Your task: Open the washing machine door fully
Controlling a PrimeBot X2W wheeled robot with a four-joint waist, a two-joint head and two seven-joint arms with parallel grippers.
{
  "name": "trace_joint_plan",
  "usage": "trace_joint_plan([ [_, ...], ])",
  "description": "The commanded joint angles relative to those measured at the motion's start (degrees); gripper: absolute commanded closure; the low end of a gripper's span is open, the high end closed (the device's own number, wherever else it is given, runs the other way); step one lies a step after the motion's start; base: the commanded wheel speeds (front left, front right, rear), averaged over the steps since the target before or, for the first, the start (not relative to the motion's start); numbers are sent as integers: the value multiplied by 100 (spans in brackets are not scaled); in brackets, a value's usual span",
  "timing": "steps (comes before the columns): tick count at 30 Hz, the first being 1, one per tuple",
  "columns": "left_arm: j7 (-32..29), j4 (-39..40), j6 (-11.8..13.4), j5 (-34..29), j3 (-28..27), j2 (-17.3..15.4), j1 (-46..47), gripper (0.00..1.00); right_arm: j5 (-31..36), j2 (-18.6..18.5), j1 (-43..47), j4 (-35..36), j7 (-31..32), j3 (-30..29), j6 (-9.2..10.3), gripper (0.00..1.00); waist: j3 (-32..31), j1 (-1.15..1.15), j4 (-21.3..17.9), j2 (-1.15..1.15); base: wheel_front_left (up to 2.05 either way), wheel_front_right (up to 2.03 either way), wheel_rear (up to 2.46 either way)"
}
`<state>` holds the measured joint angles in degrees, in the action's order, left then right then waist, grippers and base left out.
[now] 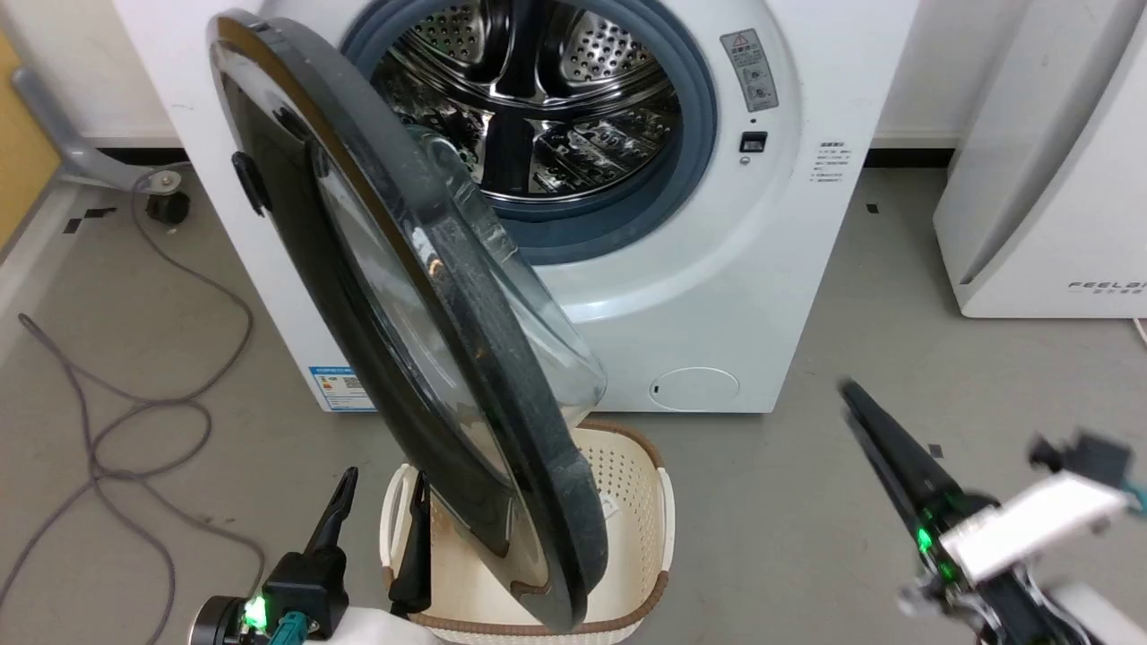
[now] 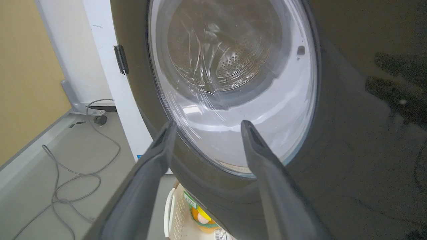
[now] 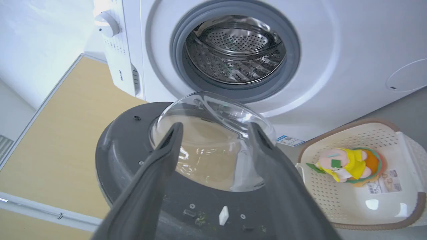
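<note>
Right wrist view, toy [image 3: 347, 165] in basket [image 3: 410, 156] (head view, door [image 1: 502, 376] over it), left pincer [image 2: 207, 124], right pincer [image 3: 216, 126] both spread

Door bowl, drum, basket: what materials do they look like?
Bowl of the washing machine door: clear glossy glass or hard plastic; you see through it, with highlights. Drum: polished perforated metal, likely stainless; mirror reflections. Basket: matt cream moulded plastic, punched holes, brown rim.

A cream laundry basket [image 1: 632, 502] with a brown rim sits on the grey floor [image 1: 806, 502], holding 1 yellow plush toy [image 3: 347, 165]. A grey cable [image 1: 134, 421] loops at the left, and a white appliance [image 1: 1048, 179] stands at the right.
</note>
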<state>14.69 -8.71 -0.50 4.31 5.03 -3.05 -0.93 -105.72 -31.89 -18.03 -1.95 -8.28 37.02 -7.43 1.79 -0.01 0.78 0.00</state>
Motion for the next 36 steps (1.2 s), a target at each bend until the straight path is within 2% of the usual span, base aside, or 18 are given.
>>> trace_joint_plan([
  [1, 30, -9, 21, 46, -15, -13, -27, 0, 112, -101, 305, -120, -362, -13, -6, 0, 1, 1, -28, 0, 0, 0, 0],
  [5, 30, -17, 31, 72, -64, -10, -3, 0, 602, -141, 809, -882, -660, -319, -6, 0, 17, 1, -95, 0, 0, 0, 0],
  [8, 30, -14, 43, 90, -107, -8, 8, 0, 1560, 248, 1072, -1680, -668, -1380, -6, 0, 24, 1, -154, 0, 0, 0, 0],
  [11, 30, -4, 48, 110, -149, -6, 11, 0, 3001, 742, 1286, -2145, -670, -2519, -6, 0, 33, 1, -195, 0, 0, 0, 0],
  [15, 30, 30, 53, 121, -202, -3, 43, 0, 5382, 1502, 1526, -1895, -671, -4016, -6, 0, 90, 1, -231, 0, 0, 0, 0],
  [17, 30, 35, 64, 124, -232, -2, 60, 0, 6591, 1930, 1659, -1418, -671, -4581, -6, 0, 118, 1, -233, 0, 0, 0, 0],
  [19, 30, 36, 78, 130, -263, -1, 83, 0, 7640, 2378, 1795, -855, -671, -4907, -6, 0, 141, 1, -221, 0, 0, 0, 0],
  [22, 30, 38, 84, 133, -287, 1, 113, 0, 8770, 2756, 1965, -26, -474, -5022, -6, 0, 161, 1, -195, 0, 0, 0, 0],
  [27, 30, 36, 100, 137, -323, 4, 129, 0, 9882, 2891, 2322, 789, 43, -4562, -6, 0, 171, 1, -165, 0, 0, 0, 0],
  [32, 30, 8, 105, 129, -358, 6, 113, 0, 10205, 2899, 2637, 916, 311, -4197, -6, 0, 152, 1, -165, 0, 0, 0, 0],
  [36, 30, -21, 103, 133, -379, 7, 106, 0, 10132, 2900, 2710, 793, 345, -4090, -6, 0, 143, 1, -160, 0, 0, 0, 0],
])
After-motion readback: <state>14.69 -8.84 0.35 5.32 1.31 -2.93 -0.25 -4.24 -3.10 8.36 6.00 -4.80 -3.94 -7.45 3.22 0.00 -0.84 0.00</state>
